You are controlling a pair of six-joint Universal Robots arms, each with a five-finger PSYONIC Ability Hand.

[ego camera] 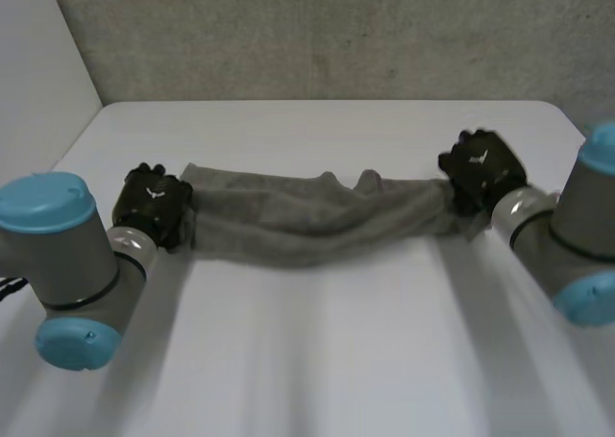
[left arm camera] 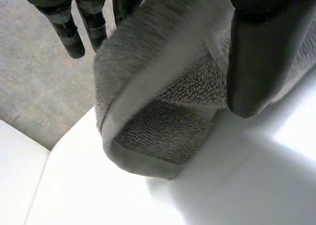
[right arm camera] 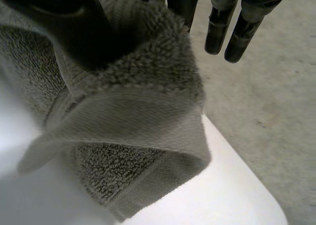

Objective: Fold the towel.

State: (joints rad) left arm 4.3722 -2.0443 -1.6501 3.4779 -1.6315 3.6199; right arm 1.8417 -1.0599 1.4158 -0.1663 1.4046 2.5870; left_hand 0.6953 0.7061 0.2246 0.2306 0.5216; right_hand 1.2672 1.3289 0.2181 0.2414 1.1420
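The grey towel [ego camera: 307, 216] lies bunched in a long band across the table.

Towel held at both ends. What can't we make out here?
1. Head view: the grip points on the towel; the backs of the left hand and right hand cover them.
2. Head view: how many layers the bunched middle has; its own wrinkles hide them.
3. Left wrist view: any fingers behind the cloth; the towel end covers them.
4. Right wrist view: the towel's run past the pinched end; the picture's edge cuts it off.
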